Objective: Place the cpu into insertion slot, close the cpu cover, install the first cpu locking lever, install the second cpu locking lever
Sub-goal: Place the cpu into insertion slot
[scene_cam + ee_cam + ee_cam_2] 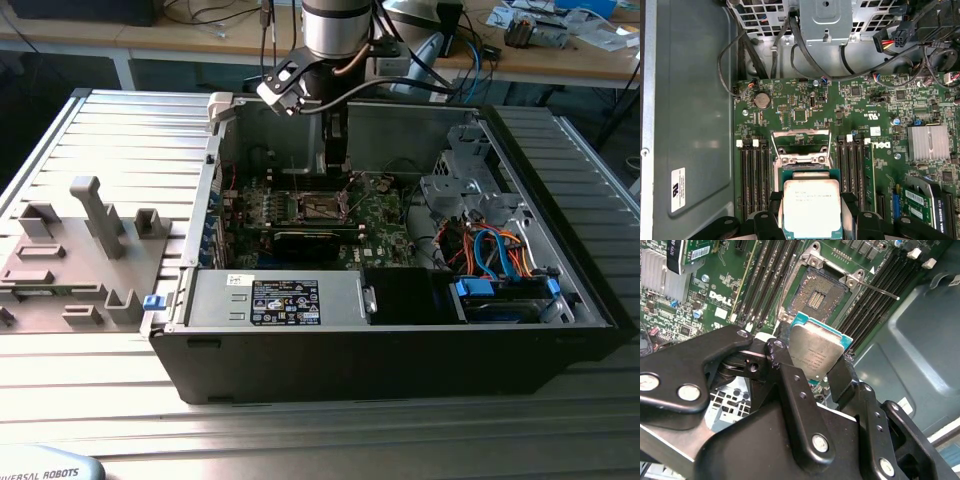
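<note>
Black fingers (pixel 795 390) of the end effector (pixel 812 365) are closed on the cpu (pixel 816 352). The open insertion slot (pixel 816 296) is seen just beyond the tips, untouched. Placement is judged in hand; square alignment is called for.

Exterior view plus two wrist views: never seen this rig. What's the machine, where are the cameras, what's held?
One robot arm reaches down into an open black computer case lying on a ribbed metal table. The exterior view is shot from off the arm; both wrist views ride on the arm, looking past its black gripper at the green motherboard. The gripper is shut on the small thin square silvery-grey cpu, held above the dark square insertion slot with a silvery rim, not yet seated. The slot's cover is open.
</note>
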Controlling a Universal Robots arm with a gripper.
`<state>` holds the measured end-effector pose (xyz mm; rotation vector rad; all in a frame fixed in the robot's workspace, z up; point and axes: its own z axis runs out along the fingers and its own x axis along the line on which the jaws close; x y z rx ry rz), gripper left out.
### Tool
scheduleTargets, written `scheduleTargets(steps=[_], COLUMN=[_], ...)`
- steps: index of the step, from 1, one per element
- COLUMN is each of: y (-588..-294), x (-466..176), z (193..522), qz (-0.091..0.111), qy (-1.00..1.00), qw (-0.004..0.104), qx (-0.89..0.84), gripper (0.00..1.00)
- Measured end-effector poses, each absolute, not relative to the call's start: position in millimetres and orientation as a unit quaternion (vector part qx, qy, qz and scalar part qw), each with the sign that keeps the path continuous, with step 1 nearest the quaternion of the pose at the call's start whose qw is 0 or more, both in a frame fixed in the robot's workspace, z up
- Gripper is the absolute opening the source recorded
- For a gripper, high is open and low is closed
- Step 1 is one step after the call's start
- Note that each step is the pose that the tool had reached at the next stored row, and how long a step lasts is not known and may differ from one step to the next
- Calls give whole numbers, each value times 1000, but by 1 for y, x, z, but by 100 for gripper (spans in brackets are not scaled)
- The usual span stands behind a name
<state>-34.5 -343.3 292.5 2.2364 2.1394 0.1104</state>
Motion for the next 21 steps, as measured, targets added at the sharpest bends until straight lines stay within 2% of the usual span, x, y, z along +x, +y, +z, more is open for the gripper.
scheduleTargets(steps=[21], y=[-343], x=[-35], z=[285], qz=[36], qy=[691], qw=[22], qx=[722], gripper=[54])
